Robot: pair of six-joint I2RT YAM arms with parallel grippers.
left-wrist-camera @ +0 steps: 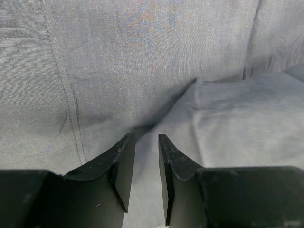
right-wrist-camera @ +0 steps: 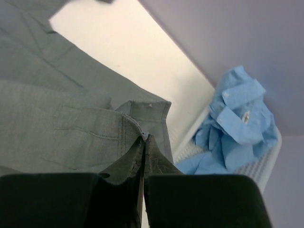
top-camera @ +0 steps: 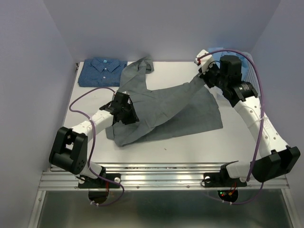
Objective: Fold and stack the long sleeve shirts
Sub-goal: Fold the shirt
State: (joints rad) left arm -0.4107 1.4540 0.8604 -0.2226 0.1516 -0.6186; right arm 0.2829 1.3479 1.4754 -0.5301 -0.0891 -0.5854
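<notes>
**Progress.** One shirt is judged finished: the dark blue shirt (top-camera: 102, 71) is laid folded, collar up, at the far left corner of the table (top-camera: 190, 147). The grey shirt (top-camera: 166, 109) is in work and is not yet folded. It is spread across the middle of the table, with one sleeve trailing toward the far edge just beside the dark blue shirt. At least one light blue shirt (right-wrist-camera: 237, 123) is seen crumpled in the white basket (right-wrist-camera: 256, 173) at the far right. The exact number there cannot be determined. The task is therefore judged to be at an early stage. The grey shirt is to be folded and stacked, and the basket is then to be emptied.

**Claws.** The right gripper (right-wrist-camera: 144, 137) is closed tight on a stitched edge of the grey shirt at its far right side, and that edge is held raised off the table. The left gripper (left-wrist-camera: 146, 136) is set low on the left part of the same shirt. Its jaws are a narrow gap apart over a crease. It cannot be told whether cloth is pinched between them.

**Condition of the shirt.** The grey cloth is thin and limp. It lies unevenly, with overlapping layers and loose creases, and no tidy outline has been formed.
</notes>
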